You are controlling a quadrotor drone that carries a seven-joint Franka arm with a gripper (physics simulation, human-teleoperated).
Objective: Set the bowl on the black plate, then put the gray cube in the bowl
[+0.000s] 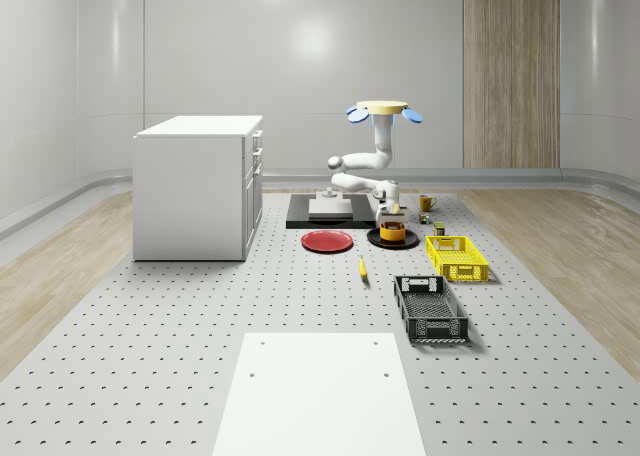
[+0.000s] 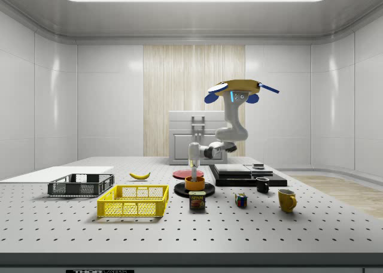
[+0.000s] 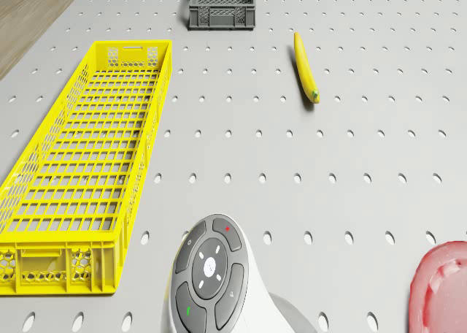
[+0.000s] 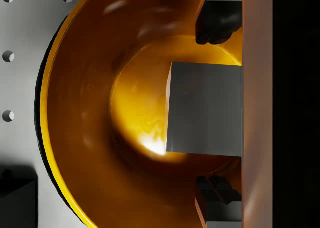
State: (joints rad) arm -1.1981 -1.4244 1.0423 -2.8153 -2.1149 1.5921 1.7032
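your drone (image 1: 383, 109) hovers above the far part of the perforated table (image 1: 200, 376), over the black slab (image 1: 300, 214), with the arm (image 1: 381, 148) bent down towards the whole-scene view's right; the gripper (image 1: 391, 210) hangs straight down over the orange bowl (image 1: 393, 231), its tips just above the rim; in the side view the gripper (image 2: 194, 167) stands upright right over the bowl (image 2: 194, 183); the bowl sits on the black plate (image 1: 372, 239), which you see as a dark disc under it in the side view (image 2: 209, 191); look along the wrist and the gray cube (image 4: 204, 108) sits between the two dark fingertips (image 4: 218, 25), one on each side of it with a clear gap to it, so the fingers are not closed on the cube, but opened wider than its width; the cube is over the hollow of the bowl (image 4: 90, 113); whether it touches the bowl's floor you cannot tell; a thin edge of the black plate (image 4: 38, 105) shows past the bowl's rim; the red plate (image 1: 327, 241) lies just beside the black plate on the whole-scene view's left; the yellow crate (image 1: 457, 257) and the dark crate (image 1: 430, 309) lie nearer the camera, with the banana (image 1: 362, 268) between the red plate and the dark crate; the white cabinet (image 1: 198, 186) stands well apart on the whole-scene view's left.
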